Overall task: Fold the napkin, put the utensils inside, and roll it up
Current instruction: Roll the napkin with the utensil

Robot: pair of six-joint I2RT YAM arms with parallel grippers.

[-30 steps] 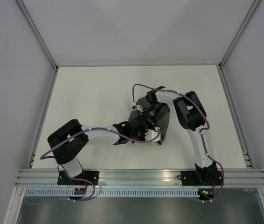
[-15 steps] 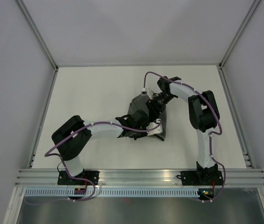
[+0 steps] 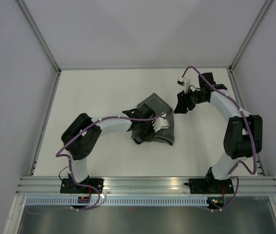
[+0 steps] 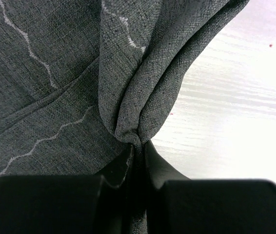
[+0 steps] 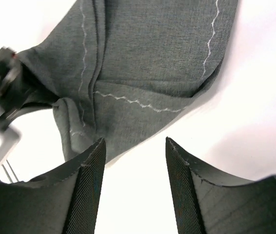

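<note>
My left gripper is clamped on a bunched ridge of the napkin, the jaws pinched together with several layers of cloth between them. The worry on this side is that I have a handful and not a clean edge: if I pull from here, the layers could drag unevenly and the cloth would come out as a crumpled wad instead of a flat fold. The ridge also looks thick at the jaws, so part of it could slip free under tension.

In the middle of the surface, the napkin lies in a loose, rumpled heap and is far from square. It is dark grey woven fabric with a pale wavy stitch line running near its edges. Those lines cross at odd angles in both wrist views, so I judge it doubled over on itself, with one rounded fold standing up where I am holding it. I cannot see the fork in any view. If it is under the cloth, a tug could shift it.

My right gripper hangs just off the napkin's right side, jaws apart and holding nothing, with bare surface between the fingers. Bringing it back in carelessly could snag a loose flap
</note>
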